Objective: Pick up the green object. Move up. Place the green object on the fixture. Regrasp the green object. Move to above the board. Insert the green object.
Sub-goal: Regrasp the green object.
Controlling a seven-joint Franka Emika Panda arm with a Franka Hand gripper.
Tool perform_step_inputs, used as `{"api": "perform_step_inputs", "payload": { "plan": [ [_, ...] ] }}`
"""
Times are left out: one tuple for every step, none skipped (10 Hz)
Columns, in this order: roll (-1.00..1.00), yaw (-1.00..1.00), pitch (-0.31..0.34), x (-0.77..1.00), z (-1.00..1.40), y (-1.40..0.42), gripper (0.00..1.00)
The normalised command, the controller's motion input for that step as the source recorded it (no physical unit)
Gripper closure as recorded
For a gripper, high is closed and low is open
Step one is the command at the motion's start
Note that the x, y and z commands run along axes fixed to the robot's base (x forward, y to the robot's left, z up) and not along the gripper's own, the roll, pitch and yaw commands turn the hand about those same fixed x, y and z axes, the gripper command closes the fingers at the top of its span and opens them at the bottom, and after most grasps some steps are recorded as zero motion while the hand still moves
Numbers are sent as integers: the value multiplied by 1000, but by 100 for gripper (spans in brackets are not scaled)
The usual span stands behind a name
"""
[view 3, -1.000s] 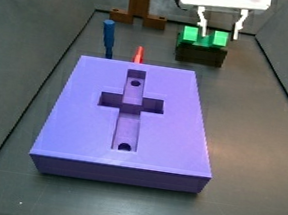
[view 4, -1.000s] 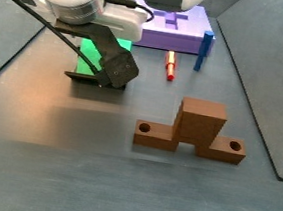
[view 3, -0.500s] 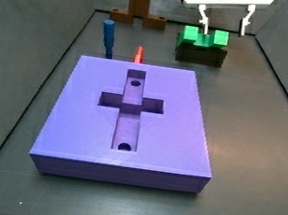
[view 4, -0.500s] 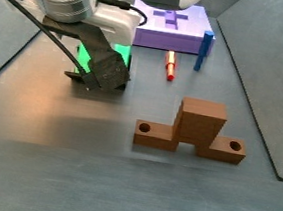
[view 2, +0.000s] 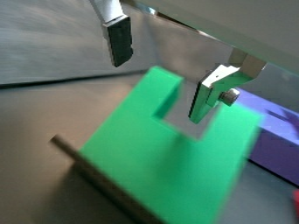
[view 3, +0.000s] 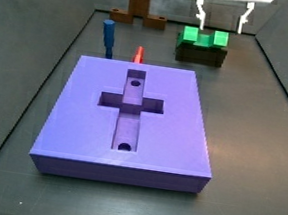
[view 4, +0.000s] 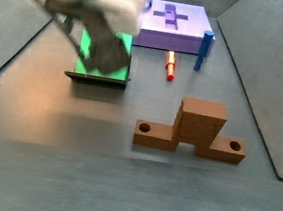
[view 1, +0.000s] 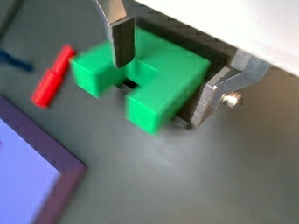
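Change since earlier: gripper [view 3: 225, 22] has risen a little higher above the fixture [view 3: 202, 53]; nothing else on the surface has shifted.
Fingers: released and spread, one finger [view 1: 121, 42] over the green object, nothing held between them.
Green object [view 3: 205, 36]: seated on the fixture at the far end of the surface, prongs pointing up in a side view.
Key relation: green object lies directly below the open fingers; in a wrist view one of its prongs sits between the two plates, so a straight descent looks right for the regrasp.
Board [view 3: 129, 118]: well apart from the fixture, cross recess and both round holes empty.
Fixture contents: only the green object.
Step in hand: probably the release and retreat after placing.
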Motion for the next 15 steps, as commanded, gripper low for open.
{"api": "perform_step_inputs", "payload": {
  "plan": [
    [774, -580, 343, -283, 643, -280, 0],
    [780, -423, 131, 34, 569, -257, 0],
    [1000, -266, 0, 434, 183, -214, 0],
    [1000, -91, -163, 511, 69, -146, 0],
    [1000, -60, -263, 243, 40, -131, 0],
    [1000, -14, -223, 46, 9, 0, 0],
    [1000, 0, -183, 0, 0, 0, 0],
    [1000, 120, -157, 31, 0, 200, 0],
    [1000, 323, -123, 157, 37, 0, 0],
    [1000, 409, -134, 117, 0, 0, 0],
    [1000, 443, -129, 97, 0, 0, 0],
    [1000, 451, -126, 91, 0, 0, 0],
    [1000, 454, -126, 89, 0, 0, 0],
    [1000, 443, -163, 114, 3, 0, 0],
    [1000, 383, -269, 191, 6, -94, 0]
  ]
}}
